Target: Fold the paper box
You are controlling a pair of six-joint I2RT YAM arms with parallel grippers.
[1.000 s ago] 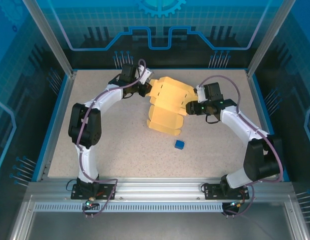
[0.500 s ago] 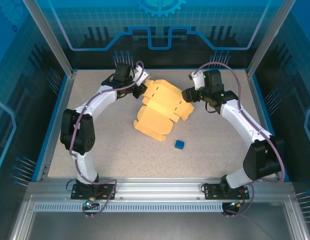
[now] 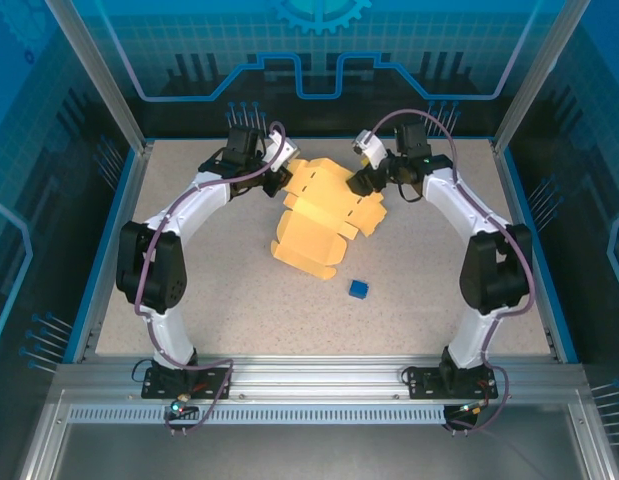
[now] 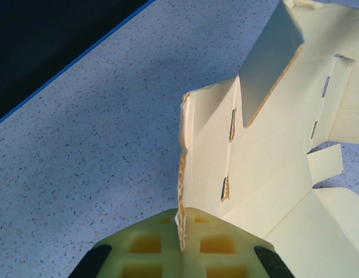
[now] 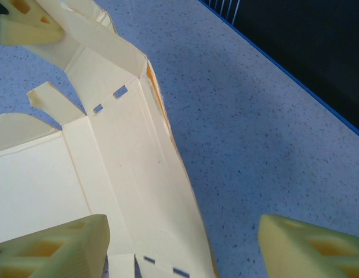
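On speckled table (image 3: 189, 300), thin pale-yellow cardboard paper box (image 3: 324, 215), slotted, creased.

Arms arched forward, left hand (image 3: 281, 180) pinched on the paper box (image 3: 324, 215), right hand (image 3: 359, 183) spread wide.

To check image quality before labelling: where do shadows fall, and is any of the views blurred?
Top external: even light, sharp, and the paper box casts only a soft shadow. Left wrist: a broad darker band crosses the table diagonally, with the card edges crisp. Right wrist: a dim patch lies on the table beside the box, and no glare.
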